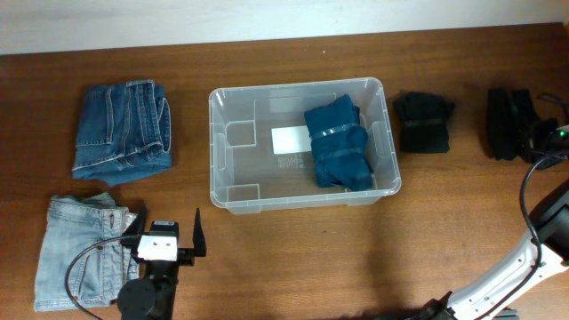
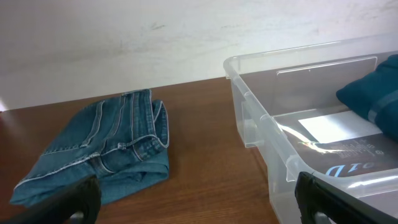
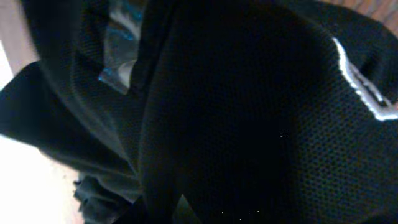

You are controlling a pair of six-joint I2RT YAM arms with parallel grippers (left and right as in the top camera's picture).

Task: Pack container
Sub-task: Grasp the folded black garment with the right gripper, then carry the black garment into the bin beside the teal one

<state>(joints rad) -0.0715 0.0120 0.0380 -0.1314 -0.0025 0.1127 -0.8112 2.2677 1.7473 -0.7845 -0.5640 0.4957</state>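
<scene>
Overhead, the container (image 1: 219, 191) lies in the middle of the table (image 1: 293, 258), long axis left to right. My left hand (image 1: 165, 227), fingers spread and empty, is just beside the light jeans (image 1: 76, 253); the container is ahead to its right. My right hand (image 1: 536, 140) is at the far black garment (image 1: 508, 120), the container well to its left.

Left wrist: container corner on the right, dark jeans (image 2: 106, 149) on the left.

Right wrist: the black garment fills everything, so I cannot tell whether I grip it.
</scene>
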